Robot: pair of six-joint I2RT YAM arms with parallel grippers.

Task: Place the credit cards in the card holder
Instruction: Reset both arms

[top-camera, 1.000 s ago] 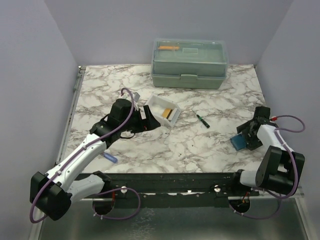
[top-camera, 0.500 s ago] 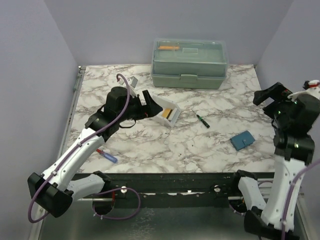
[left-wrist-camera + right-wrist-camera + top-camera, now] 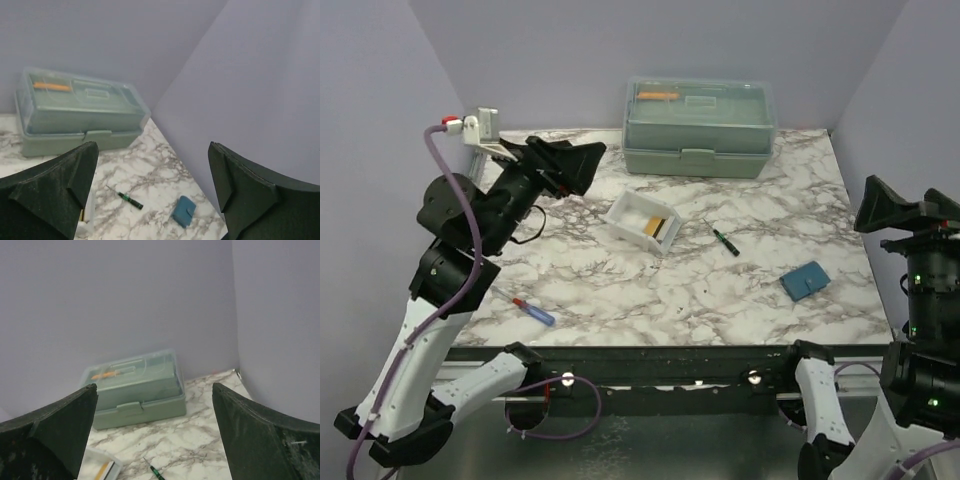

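The credit cards point(image 3: 660, 227), one yellow-orange and one dark, stand on edge inside a white tray point(image 3: 632, 211) near the table's middle. In the right wrist view, a yellow card edge point(image 3: 102, 470) shows in the tray. The card holder point(image 3: 805, 281), a closed blue wallet, lies flat at the right front, and the left wrist view also shows this card holder point(image 3: 184, 211). My left gripper point(image 3: 566, 166) hangs open high above the back left, empty. My right gripper point(image 3: 910, 213) is open and empty, raised off the right edge.
A pale green lidded box point(image 3: 700, 125) stands at the back centre. A thin green-black screwdriver point(image 3: 725, 240) lies between tray and card holder. A red-and-blue screwdriver point(image 3: 533, 311) rests near the front left edge. Purple walls close in on three sides.
Both arms have lifted away from the table: the left from beside the tray, the right from the card holder, which stays lying on the table. Both grippers opened wider.
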